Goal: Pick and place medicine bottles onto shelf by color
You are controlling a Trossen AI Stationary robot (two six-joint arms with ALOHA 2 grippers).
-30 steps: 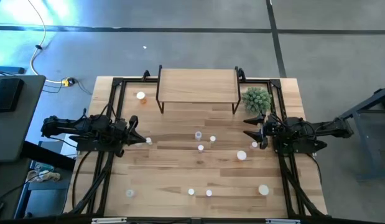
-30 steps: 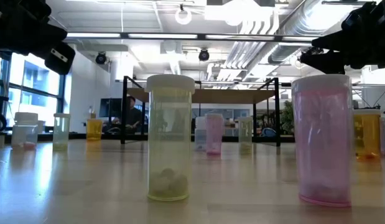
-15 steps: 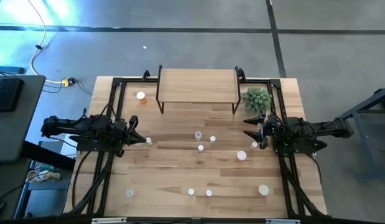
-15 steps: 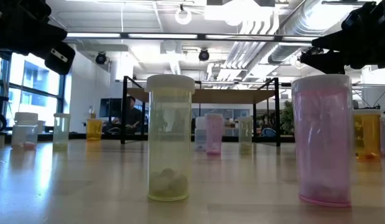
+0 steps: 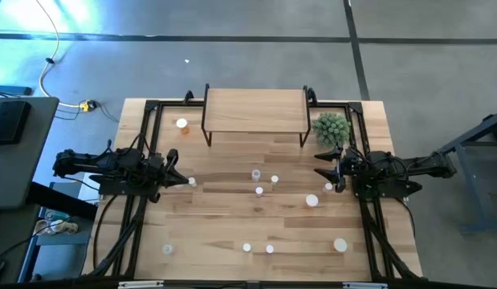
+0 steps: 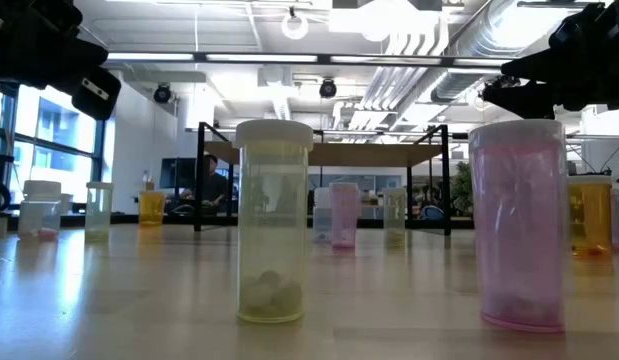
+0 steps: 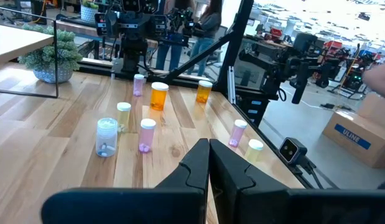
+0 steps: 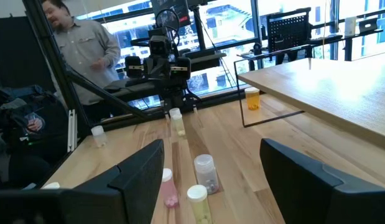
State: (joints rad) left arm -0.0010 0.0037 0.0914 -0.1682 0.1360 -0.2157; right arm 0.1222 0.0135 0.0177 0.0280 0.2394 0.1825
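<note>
A: Where do the two arms sit?

B: The left gripper [image 5: 186, 182] hangs over the left edge of the wooden table [image 5: 232, 229], its two fingers [image 7: 208, 163] pressed flat together with nothing between them. The right gripper [image 5: 322, 172] is at the right edge, just below the green spiky plant [image 5: 331, 128], with its jaws spread wide and holding nothing; in its wrist view the two dark fingers [image 8: 142, 167] stand far apart.

A: And the shelf?

B: The shelf [image 5: 254, 110], a light-wood board on thin black legs, stands at the far middle of the table, between the two arm frames. Its top is bare. One orange bottle [image 5: 182, 124] stands on the tabletop just to its left.

A: Where are the other medicine bottles?

B: All on the tabletop. From above, white caps cluster in the middle: a clear bottle [image 5: 255, 174], one beside it [image 5: 274, 179] and another just nearer [image 5: 259, 190]. A larger cap [image 5: 311, 201] sits toward the right arm, and a small one [image 5: 192, 182] lies right at the left gripper's tips. Along the near edge stand four more, with a pair [image 5: 246, 247] close together in the middle and a big cap [image 5: 340, 245] at the right.

A: What does the table-height camera show?

B: A pale yellow-green bottle [image 6: 273, 222] and a pink bottle [image 6: 517, 224] fill the foreground, upright and well apart. The shelf shows behind them, and a person [image 6: 210, 184] sits in the room beyond.
</note>
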